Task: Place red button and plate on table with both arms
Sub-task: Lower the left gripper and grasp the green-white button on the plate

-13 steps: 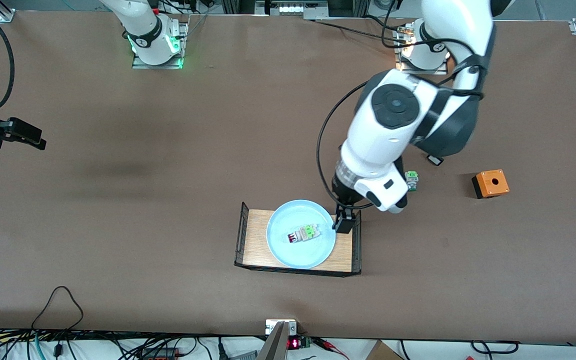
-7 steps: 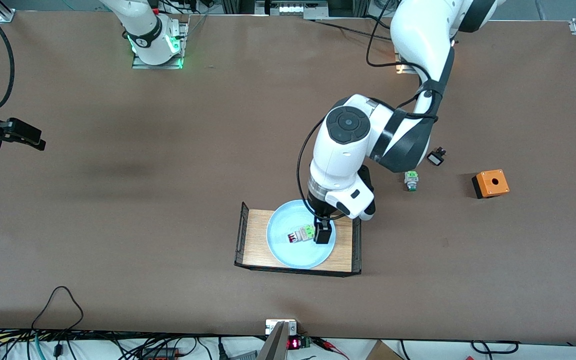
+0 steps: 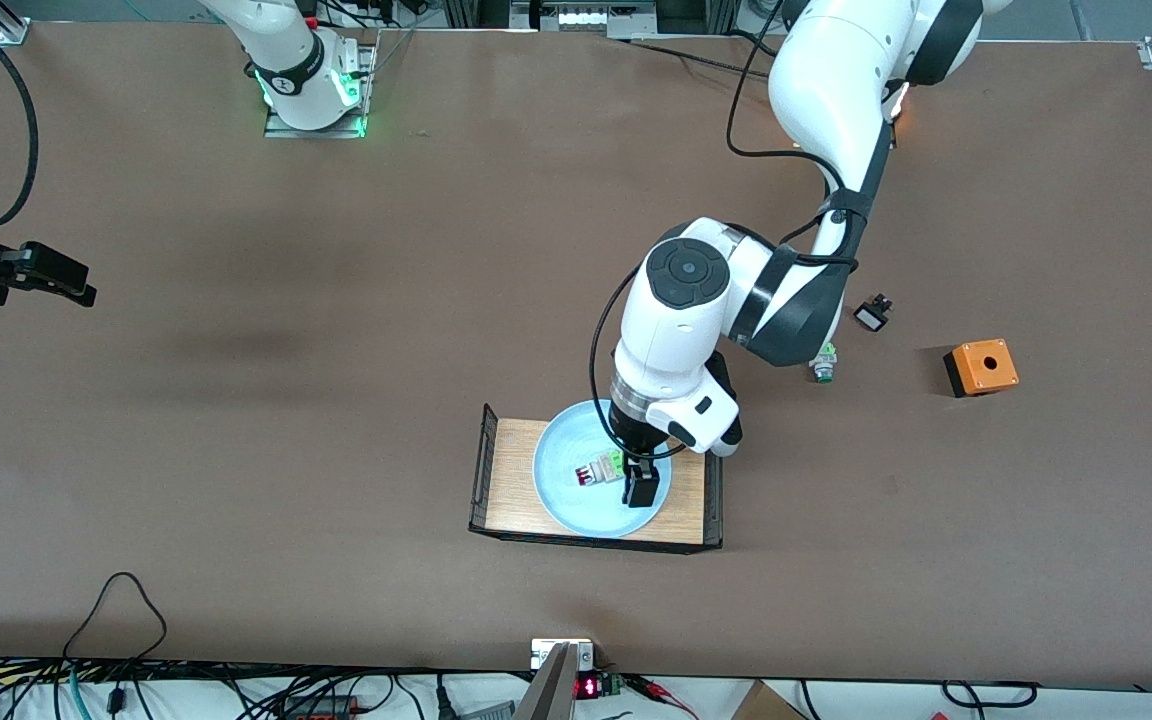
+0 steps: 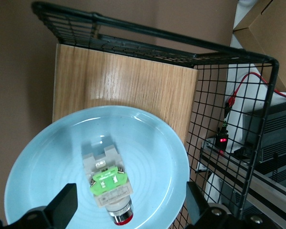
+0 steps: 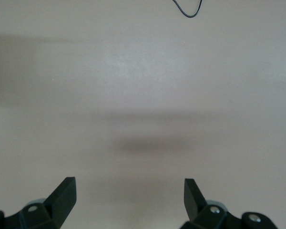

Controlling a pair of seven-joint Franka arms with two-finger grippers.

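The plate [image 3: 576,495] sits on the wooden tray [image 3: 511,480] with the wire-mesh ends, and that's parked on the table [image 3: 336,400] toward the front camera's edge. The red button [image 3: 598,470] is lying on its side in the middle of the plate, red cap pointing toward the right arm's end. The left gripper [image 3: 639,487] is hanging right over the plate, just beside the button's green block, jaws spread wide with the button between them in the left wrist view [image 4: 109,183]. The right gripper [image 3: 46,272] waits over the table's edge at its own end, jaws apart too, holding nothing.
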